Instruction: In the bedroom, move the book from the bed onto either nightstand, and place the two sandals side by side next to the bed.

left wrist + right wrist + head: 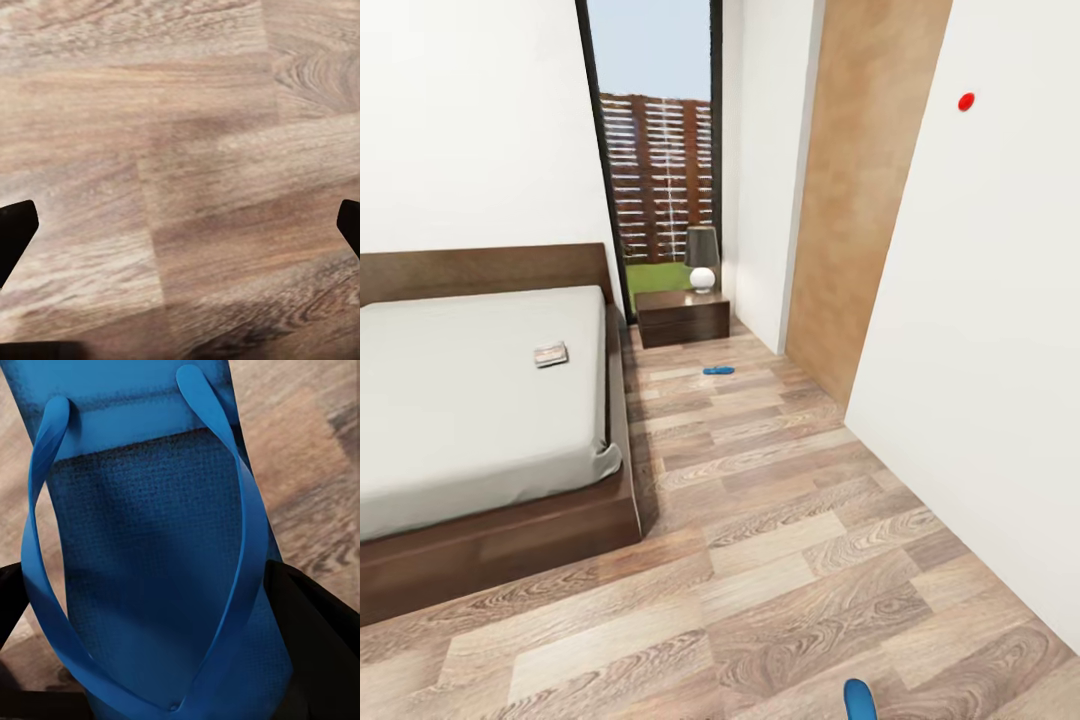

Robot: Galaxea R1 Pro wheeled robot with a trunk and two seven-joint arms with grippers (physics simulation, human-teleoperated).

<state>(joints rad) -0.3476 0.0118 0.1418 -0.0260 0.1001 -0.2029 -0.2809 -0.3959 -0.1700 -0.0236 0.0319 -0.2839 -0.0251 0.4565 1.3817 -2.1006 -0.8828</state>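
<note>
right end effector (176,690): dark fingers sit on both flanks of a blue sandal (157,555), sole pressed between them, thong straps toward the camera. Reads as closed on it and carrying it.
same sandal, head view: blue tip (859,698) at the near edge, over the plank floor (790,560).
left end effector (180,225): fingertips far apart at opposite sides of the wrist view, bare planks between. Wide open, holding nothing.
step in hand: my read, hauling sandal one up the aisle to join its mate by the bed.
how to do it well: keep the pinch on the sole, not the straps; carry it low and level; set it down flat, toe matching the other sandal, just beside it with no overlap.
bed (480,400): grey mattress on a dark frame, along the aisle. Its near corner juts into the route, so swing the base wide.
book (551,354): lying flat on the mattress, near the aisle-side edge, not yet moved.
second sandal (718,370): on the floor further up, near the bed's side, just short of the nightstand (682,316).
nightstand top: lamp (702,258) at one end, free glossy patch beside it for the book.
clearance: aisle narrows between bed frame and wall with tan door (860,190). Floor open apart from the sandal.
</note>
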